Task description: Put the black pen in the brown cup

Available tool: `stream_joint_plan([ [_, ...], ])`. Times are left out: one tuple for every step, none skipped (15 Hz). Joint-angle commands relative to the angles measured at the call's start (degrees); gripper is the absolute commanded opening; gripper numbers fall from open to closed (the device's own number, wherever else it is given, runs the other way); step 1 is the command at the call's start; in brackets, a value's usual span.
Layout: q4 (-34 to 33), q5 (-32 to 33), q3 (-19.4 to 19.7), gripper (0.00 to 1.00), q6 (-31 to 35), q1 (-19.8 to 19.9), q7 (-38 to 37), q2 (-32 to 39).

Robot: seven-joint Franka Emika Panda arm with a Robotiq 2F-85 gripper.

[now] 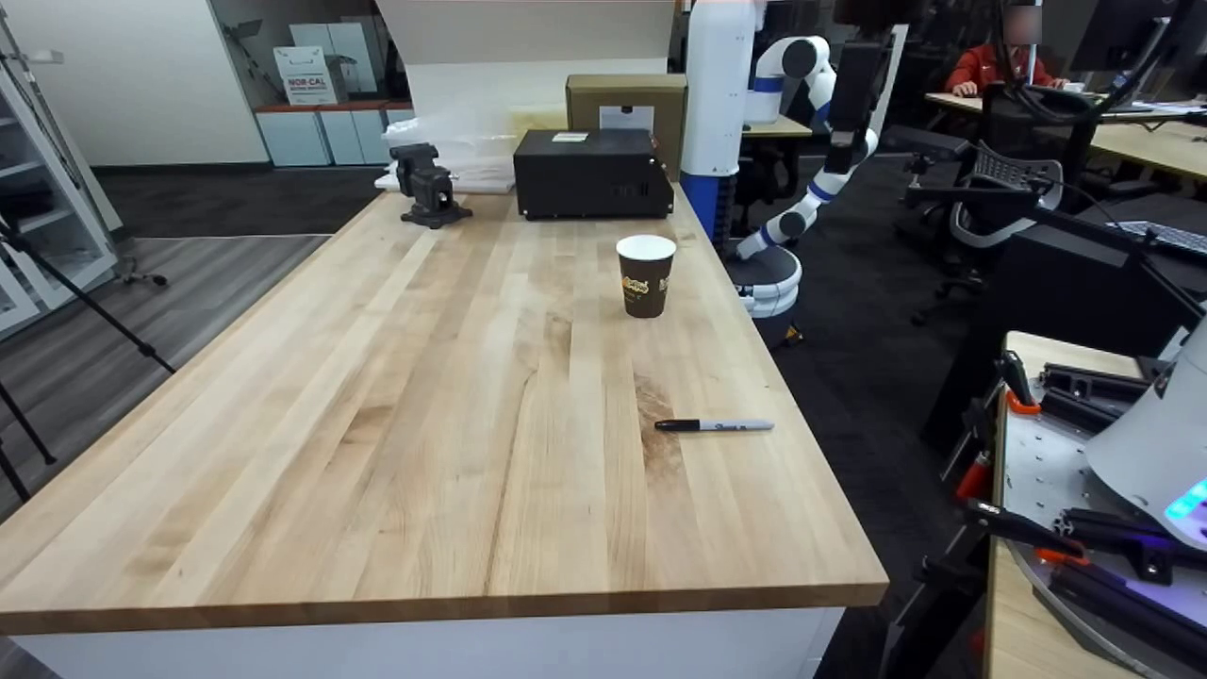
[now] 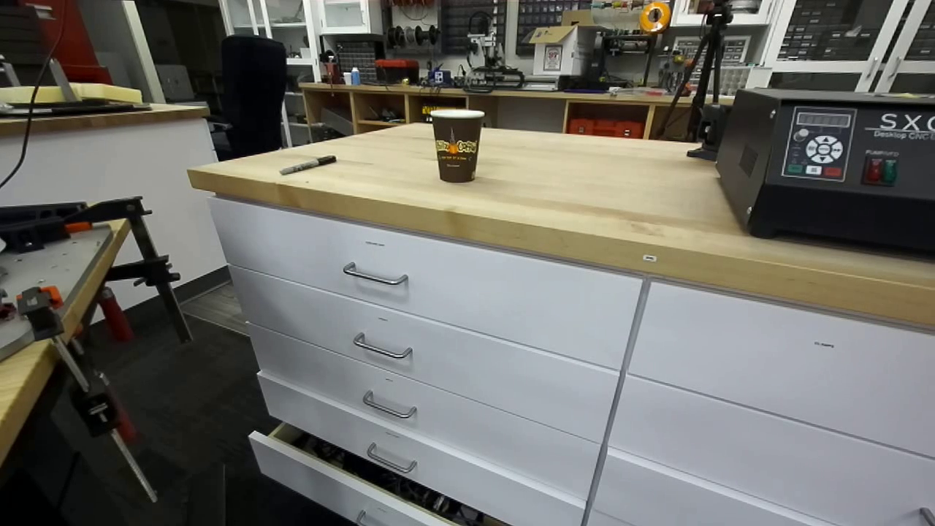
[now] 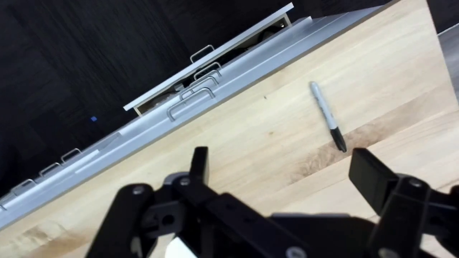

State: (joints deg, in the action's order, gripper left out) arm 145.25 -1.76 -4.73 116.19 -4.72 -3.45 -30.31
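The black fingers [image 3: 371, 177] are spread wide, gripping nothing, presumably to fit around the slim, grey-barrelled, black-capped pen [image 3: 326, 114] lying on the pale wooden worktop [image 3: 251, 136]. Both exterior views show the dark brown, white-rimmed paper cup [image 1: 646, 278] upright, probably to receive the pen; the wrist view shows only a bit of the cup's white top.

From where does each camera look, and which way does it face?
An exterior view: at an end of the table, facing along it; at right, probably the robot's base.
An exterior view: before the drawers, facing across the table; no arm shows.
Wrist view: above the table, facing down; the open gripper shows.
Both exterior views share the pen and cup.
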Motion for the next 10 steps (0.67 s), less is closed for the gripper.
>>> stream_joint_plan([
  [0.32,-2.48,-0.92,1.00,5.88,-3.48,4.18,4.85],
  [0.26,-2.91,-1.16,1.00,7.36,-4.20,5.21,6.46],
  [0.26,-3.51,-1.18,1.00,8.87,-4.96,6.66,8.06],
  [0.20,-4.02,-1.25,1.00,10.18,-5.56,7.96,9.86],
  [0.01,-4.67,-1.26,1.00,11.41,-6.17,9.41,11.77],
  [-0.25,-5.34,-1.30,1.00,12.34,-6.61,10.60,13.49],
  [-0.35,-6.54,-1.27,1.00,13.13,-7.22,12.30,15.25],
  [-0.58,-7.49,-1.38,1.00,13.94,-7.57,13.59,16.94],
  [-0.67,-8.69,-1.57,1.00,14.71,-8.10,15.13,18.85],
  [-0.81,-9.50,-1.73,1.00,15.16,-8.32,16.62,20.31],
])
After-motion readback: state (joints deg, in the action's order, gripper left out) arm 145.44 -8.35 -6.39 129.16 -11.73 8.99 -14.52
